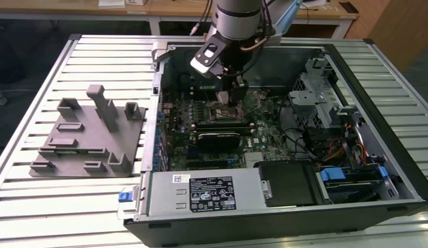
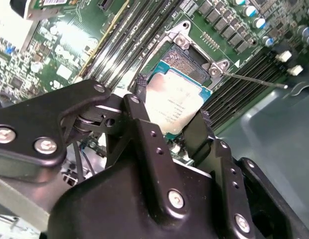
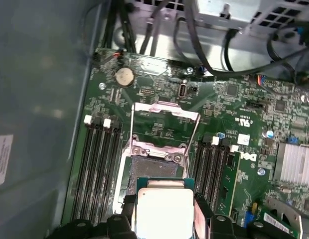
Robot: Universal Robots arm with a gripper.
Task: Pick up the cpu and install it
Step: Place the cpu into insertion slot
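The cpu (image 2: 178, 102) is a silvery-white square chip with a thin green rim. It sits between the black fingers (image 2: 139, 107) of my gripper (image 2: 172, 99), which is shut on it by two opposite edges. In the first wrist view the cpu (image 3: 164, 211) hangs over the near edge of the open motherboard socket (image 3: 153, 168), whose metal load plate (image 3: 164, 110) is flipped up. I cannot tell whether the chip touches the socket. In the exterior view my gripper (image 1: 228, 97) reaches down into the open computer case (image 1: 379, 170) above the socket.
Memory slots (image 3: 100, 164) flank the socket on both sides. A black heatsink block (image 1: 217, 139) lies on the motherboard below the socket. A grey plastic fixture (image 1: 86, 134) with upright posts stands outside the case at the exterior view's left. Cables and a drive cage (image 1: 317, 98) fill the right.
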